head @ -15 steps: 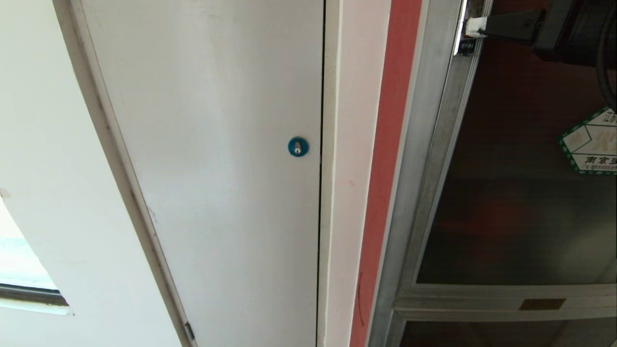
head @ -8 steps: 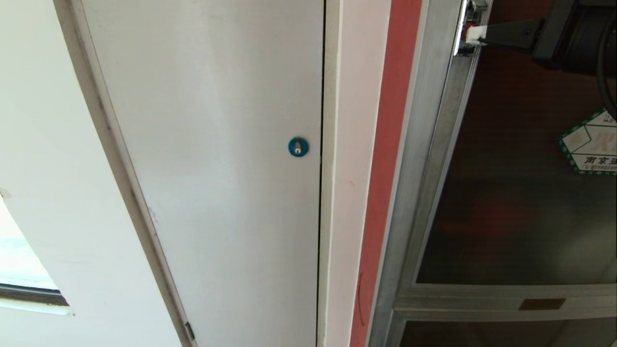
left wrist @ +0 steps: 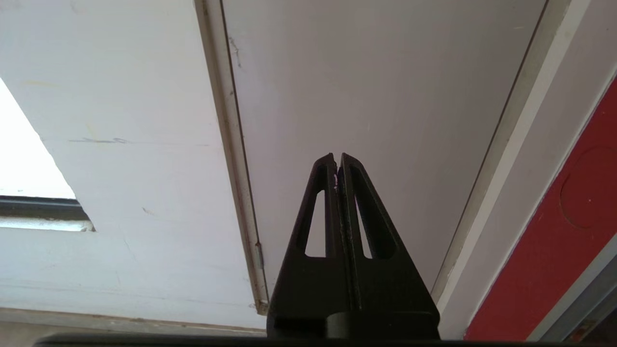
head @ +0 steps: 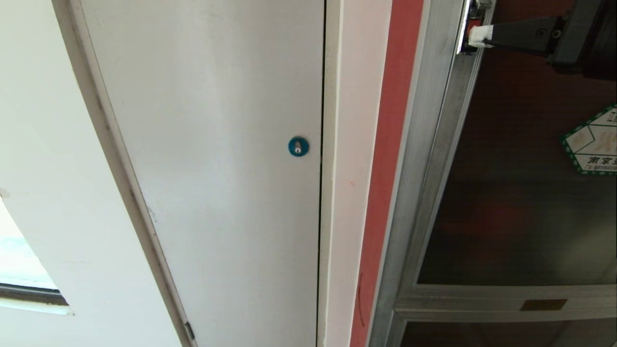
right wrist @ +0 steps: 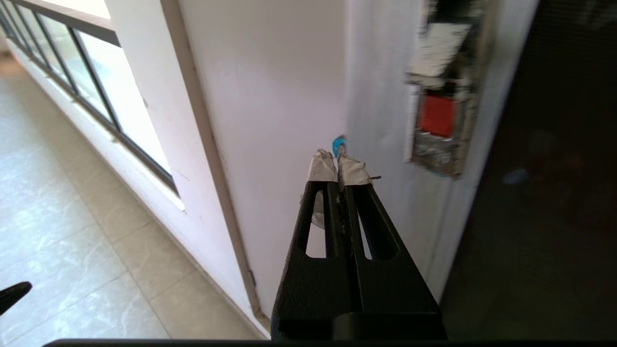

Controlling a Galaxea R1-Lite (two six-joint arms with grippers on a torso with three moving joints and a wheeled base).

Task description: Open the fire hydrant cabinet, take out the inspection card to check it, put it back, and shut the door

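Observation:
The fire hydrant cabinet (head: 426, 144) has a silver frame and a red edge strip. Its door (head: 520, 217) is dark glass with a green-bordered hexagonal sticker (head: 594, 143). The door's small red latch (head: 475, 24) sits in the frame, at the top of the head view. My right gripper (head: 479, 33) is shut with nothing in it, its white-taped tips just below the latch; I cannot tell whether they touch. In the right wrist view the shut right gripper (right wrist: 337, 166) is beside the latch (right wrist: 437, 115). My left gripper (left wrist: 337, 156) is shut and parked low, facing the white door. The inspection card is hidden.
A plain white door (head: 217, 168) with a round blue lock (head: 298, 146) stands left of the cabinet. Below the door is a smaller dark panel with a brass label plate (head: 543, 304). A window and tiled floor (right wrist: 72, 193) lie further left.
My right gripper has shifted slightly down and right at the door frame, and the red latch now shows above its tips. The sticker on the door now shows slightly more at its top. The left arm is still.

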